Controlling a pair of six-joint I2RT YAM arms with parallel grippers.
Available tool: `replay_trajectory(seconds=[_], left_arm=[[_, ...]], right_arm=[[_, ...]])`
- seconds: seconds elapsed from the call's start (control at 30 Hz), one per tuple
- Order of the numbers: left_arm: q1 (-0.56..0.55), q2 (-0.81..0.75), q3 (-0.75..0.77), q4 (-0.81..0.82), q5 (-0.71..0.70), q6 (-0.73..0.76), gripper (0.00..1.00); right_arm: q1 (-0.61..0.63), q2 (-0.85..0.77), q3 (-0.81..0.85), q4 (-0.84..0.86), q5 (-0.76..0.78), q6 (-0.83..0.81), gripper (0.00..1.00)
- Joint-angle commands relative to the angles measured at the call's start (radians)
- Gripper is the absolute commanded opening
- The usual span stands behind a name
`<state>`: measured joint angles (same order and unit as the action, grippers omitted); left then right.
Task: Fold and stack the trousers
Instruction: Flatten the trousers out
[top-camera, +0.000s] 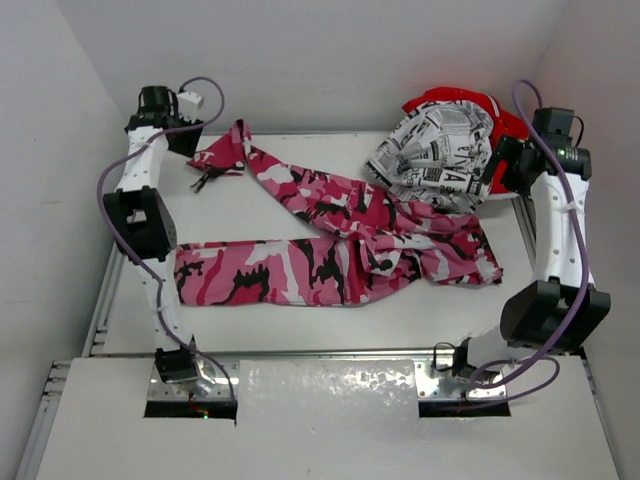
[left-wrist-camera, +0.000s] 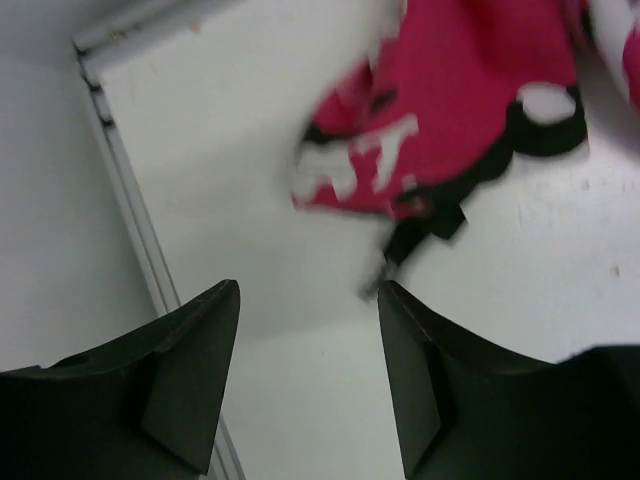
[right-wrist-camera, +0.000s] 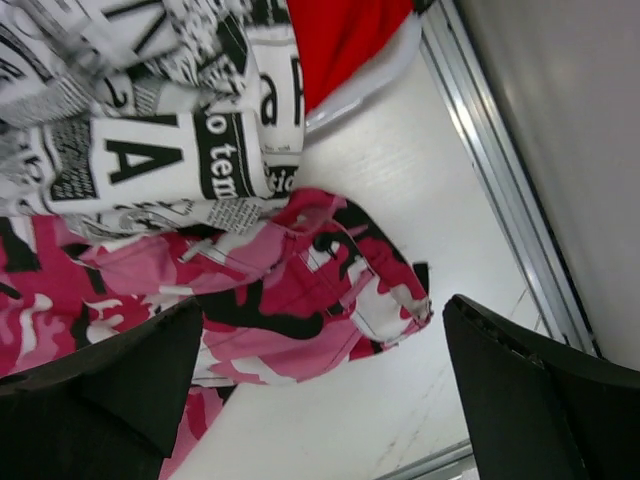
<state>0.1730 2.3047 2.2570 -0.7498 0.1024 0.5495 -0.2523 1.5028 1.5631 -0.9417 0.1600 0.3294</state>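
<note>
White table (top-camera: 330, 330) surface, enclosed by pale walls, fills the top external view. The camouflage trousers (top-camera: 330, 250) lie spread across it: one leg runs diagonally to the far left corner, the other extends leftward along the near side, and the waist section lies bunched at the right. The newsprint trousers (top-camera: 435, 150) sit crumpled at the far right, resting on the red trousers (top-camera: 445, 100), which show only behind and beside them. The left gripper (top-camera: 185, 137) is positioned at the far left corner, just beside the diagonal leg end. The right gripper (top-camera: 500, 168) is at the right edge of the newsprint trousers. In the left wrist view, the left gripper (left-wrist-camera: 310, 350) has its jaws parted with nothing between them; the blurred leg end of the camouflage trousers (left-wrist-camera: 450, 120) lies on the table beyond the fingertips, apart from them. In the right wrist view, the right gripper (right-wrist-camera: 320, 390) has its jaws spread wide and empty above the camouflage waist section (right-wrist-camera: 300, 290), with the newsprint trousers (right-wrist-camera: 170, 130) overlapping that section and the red trousers (right-wrist-camera: 340, 40) beyond.
</note>
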Motion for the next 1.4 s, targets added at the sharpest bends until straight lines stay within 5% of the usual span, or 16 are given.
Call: replay_trajectory(seconds=[0.0,0.07,0.2,0.23,0.3,0.43,0.53,0.57,0.63,0.97,1.13,1.23,1.33,1.37], left_arm=[[0.057,-0.265,-0.136,-0.050,0.058,-0.001,0.56],[0.103,-0.373,-0.302,-0.055,0.114,0.039,0.55],[0.154,-0.676,-0.606,-0.170,0.128,0.236,0.54],[0.175,-0.709,-0.713,-0.198,0.123,0.254,0.54],[0.225,-0.783,-0.802,-0.273,0.140,0.279,0.54],[0.319,-0.869,-1.043,-0.267,0.178,0.268,0.58],[0.370,-0.878,-1.149,-0.214,0.189,0.230,0.83],[0.382,-0.870,-1.187,-0.189,0.200,0.225,0.99],[0.384,-0.863,-1.227,-0.155,0.200,0.216,1.00],[0.355,-0.783,-1.382,0.019,0.224,0.170,1.00],[0.312,-0.768,-1.392,0.039,0.266,0.148,0.99],[0.281,-0.734,-1.412,0.055,0.254,0.142,0.92],[0.273,-0.688,-1.430,0.055,0.244,0.139,0.59],[0.275,-0.680,-1.427,0.050,0.241,0.141,0.32]], right_arm=[[-0.025,-0.039,0.109,-0.035,0.004,-0.038,0.98],[-0.066,-0.081,0.033,-0.026,-0.060,-0.015,0.94],[-0.166,-0.234,-0.263,0.065,-0.183,0.040,0.22],[-0.206,-0.287,-0.382,0.081,-0.209,0.066,0.15],[-0.246,-0.350,-0.487,0.128,-0.240,0.101,0.20],[-0.315,-0.388,-0.705,0.227,-0.307,0.195,0.55],[-0.338,-0.350,-0.782,0.328,-0.377,0.272,0.68],[-0.340,-0.331,-0.794,0.374,-0.390,0.281,0.70],[-0.340,-0.281,-0.799,0.414,-0.398,0.304,0.75],[-0.288,-0.081,-0.883,0.581,-0.284,0.321,0.79],[-0.274,-0.013,-0.887,0.646,-0.286,0.309,0.73],[-0.268,0.007,-0.887,0.662,-0.298,0.310,0.60],[-0.266,0.011,-0.888,0.672,-0.292,0.304,0.41],[-0.266,0.005,-0.890,0.669,-0.290,0.297,0.32]])
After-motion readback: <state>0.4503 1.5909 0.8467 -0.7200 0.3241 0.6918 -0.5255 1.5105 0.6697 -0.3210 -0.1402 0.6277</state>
